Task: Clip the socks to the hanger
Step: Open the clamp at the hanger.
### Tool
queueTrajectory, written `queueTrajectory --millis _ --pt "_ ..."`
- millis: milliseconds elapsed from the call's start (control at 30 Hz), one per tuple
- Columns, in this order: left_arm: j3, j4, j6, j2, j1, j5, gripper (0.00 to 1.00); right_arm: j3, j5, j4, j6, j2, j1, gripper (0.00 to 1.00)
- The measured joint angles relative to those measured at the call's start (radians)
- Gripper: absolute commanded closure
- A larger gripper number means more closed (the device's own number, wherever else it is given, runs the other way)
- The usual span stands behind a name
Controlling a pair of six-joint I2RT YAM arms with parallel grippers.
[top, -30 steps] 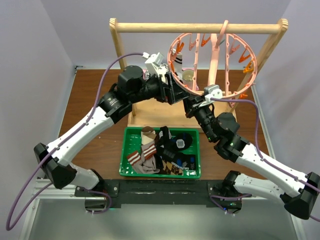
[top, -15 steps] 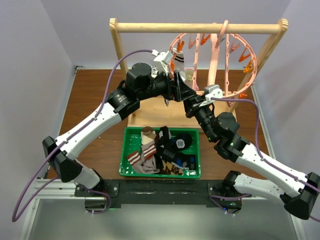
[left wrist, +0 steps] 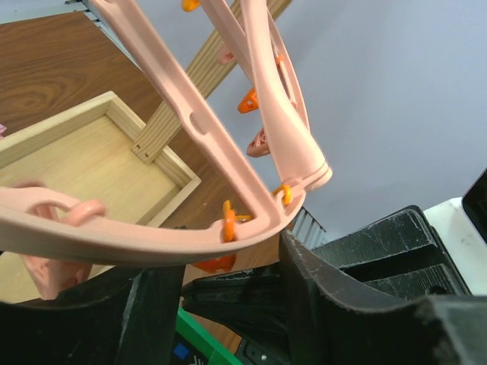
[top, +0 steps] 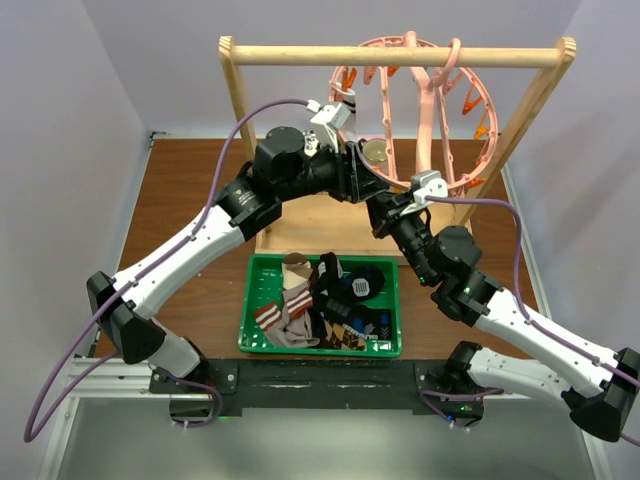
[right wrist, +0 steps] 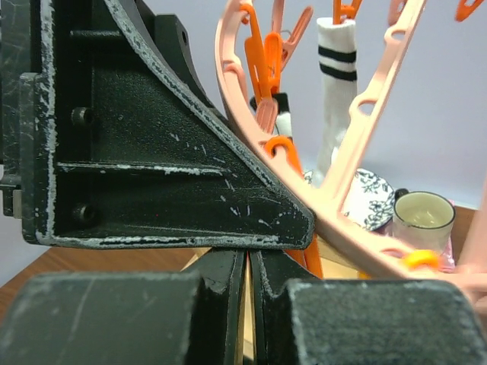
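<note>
The pink hanger [top: 428, 120] hangs tilted from the wooden rack. Its rim [left wrist: 190, 122] crosses just above my left gripper [left wrist: 222, 255]. That gripper's jaws stand partly open either side of a small orange clip [left wrist: 227, 228], and the right fingertip [left wrist: 293, 251] touches the rim. My right gripper [top: 385, 208] sits just below the left gripper [top: 362, 180], and its fingers [right wrist: 221, 304] are pressed together with nothing between them. A white sock with black stripes [right wrist: 335, 76] hangs from a clip on the hanger [right wrist: 358, 144]. More socks [top: 320, 300] lie in the green basket.
The green basket [top: 245, 310] stands between the arm bases. The light wooden rack [top: 330, 55] with its tray base [top: 310, 225] stands behind it. A mug [right wrist: 422, 217] and a black-patterned cloth [right wrist: 365, 198] sit behind the ring. More orange clips [top: 480, 120] line the rim.
My left arm swung right to the ring's lower rim and its jaws have narrowed. The ring has tilted, its top edge rising above the rack bar. The right arm has stayed put.
</note>
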Motion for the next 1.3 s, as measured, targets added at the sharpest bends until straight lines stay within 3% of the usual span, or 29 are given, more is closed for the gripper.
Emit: queueTrajectory --millis 167,400,567,600,700,800,1000,1300 --pt "-0.008 -0.004 0.025 -0.001 -0.005 0.002 0.66 -0.003 -0.004 -0.028 0.006 -0.004 0.000 0.92" --pt "-0.009 -0.005 0.029 -0.005 -0.006 0.003 0.68 -0.004 -0.014 -0.045 0.014 -0.029 0.000 0.89" --pt "-0.009 -0.011 0.029 -0.009 -0.006 -0.007 0.71 -0.004 -0.026 -0.049 0.023 -0.035 0.000 0.70" --pt "-0.009 -0.014 0.030 -0.009 -0.005 -0.011 0.71 -0.004 -0.031 -0.055 0.025 -0.038 0.000 0.61" --pt "-0.009 -0.019 0.031 -0.010 -0.005 -0.026 0.78 -0.004 -0.055 -0.087 0.032 -0.061 0.003 0.55" --pt "-0.009 -0.025 0.039 -0.011 -0.005 -0.044 0.99 -0.008 -0.064 -0.132 0.039 -0.106 0.005 0.54" --pt "-0.009 -0.051 0.058 -0.029 -0.005 -0.076 1.00 -0.067 -0.022 -0.229 0.044 -0.223 -0.002 0.58" --pt "-0.033 -0.049 0.143 -0.078 -0.005 -0.100 1.00 -0.126 -0.016 -0.390 0.053 -0.241 -0.002 0.64"
